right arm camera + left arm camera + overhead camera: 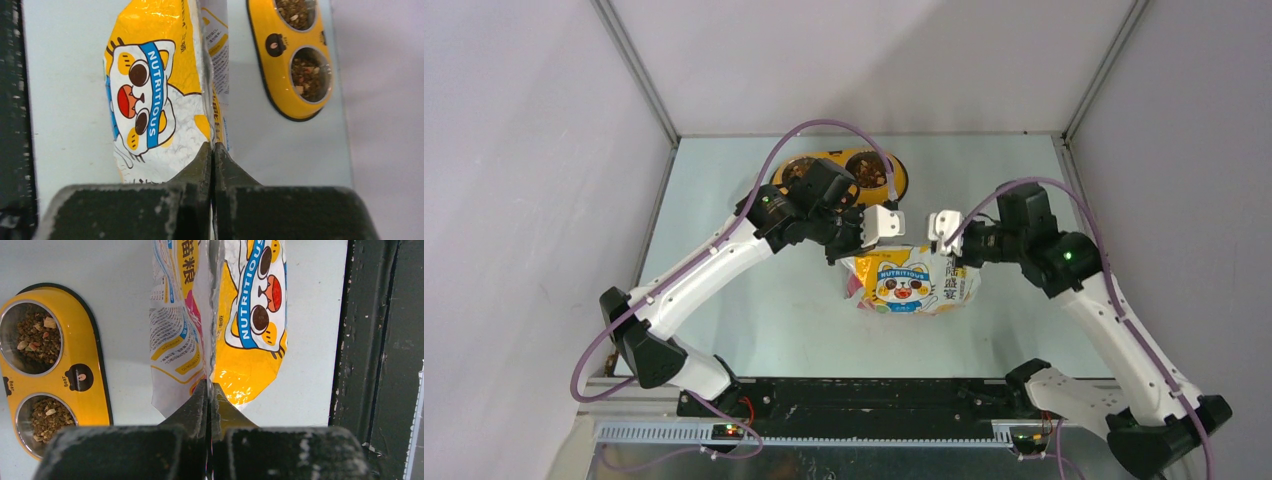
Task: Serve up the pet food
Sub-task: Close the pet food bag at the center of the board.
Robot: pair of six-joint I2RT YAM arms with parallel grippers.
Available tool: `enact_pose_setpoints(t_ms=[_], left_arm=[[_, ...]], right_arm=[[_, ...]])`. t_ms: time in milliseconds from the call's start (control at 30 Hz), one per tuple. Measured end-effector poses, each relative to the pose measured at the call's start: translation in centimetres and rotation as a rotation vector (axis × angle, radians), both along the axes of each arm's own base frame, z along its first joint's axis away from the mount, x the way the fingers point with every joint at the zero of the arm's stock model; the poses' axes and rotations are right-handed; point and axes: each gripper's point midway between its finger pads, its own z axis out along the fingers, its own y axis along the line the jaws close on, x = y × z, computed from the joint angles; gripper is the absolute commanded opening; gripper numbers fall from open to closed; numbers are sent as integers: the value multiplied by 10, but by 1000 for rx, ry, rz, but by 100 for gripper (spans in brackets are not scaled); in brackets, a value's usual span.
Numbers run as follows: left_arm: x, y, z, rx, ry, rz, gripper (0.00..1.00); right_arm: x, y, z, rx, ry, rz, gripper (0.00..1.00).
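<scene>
Bag: the crinkly yellow and white foil bag [912,282] with a cartoon cat on it is in the middle of the pale counter [754,300], in front of the two arms, with the cat face turned to the near side.
Left gripper: the left gripper [879,228] has its jaws closed on the left end of the bag's top edge; its wrist view shows the foil pinched flat between them.
Right gripper: the right gripper [942,228] has its jaws closed on the right end of the same edge.
Bowl: the yellow plastic double bowl [899,185] with two round steel cups lies at the far side of the counter, a little to the left, well apart from the bag.
Pet food: small brown kibble pellets [37,337] with some lighter pieces lie in both cups. Whether more is inside the bag, I cannot tell.
Bag mouth: the top edge looks pressed together; if it is sealed or only folded, I cannot tell.
Done: both cups have food in them, so the serving itself seems finished or nearly so.
Left: probably only to close or put away the bag and to let it go.
</scene>
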Motion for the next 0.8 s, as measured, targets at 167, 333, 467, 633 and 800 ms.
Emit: enact_pose_setpoints(t_ms=[167, 333, 467, 633, 800], left_arm=[[2, -2, 2, -9, -8, 0, 0], [4, -3, 3, -17, -17, 1, 0], [1, -1, 1, -7, -7, 0, 0], [0, -1, 1, -4, -3, 0, 0], [0, 0, 1, -3, -2, 0, 0]], right_arm=[[3, -3, 4, 65, 241, 3, 0], [6, -3, 6, 123, 436, -2, 14], [2, 2, 14, 138, 401, 13, 36], [-19, 15, 29, 122, 223, 81, 43], [-13, 18, 26, 87, 145, 58, 45]])
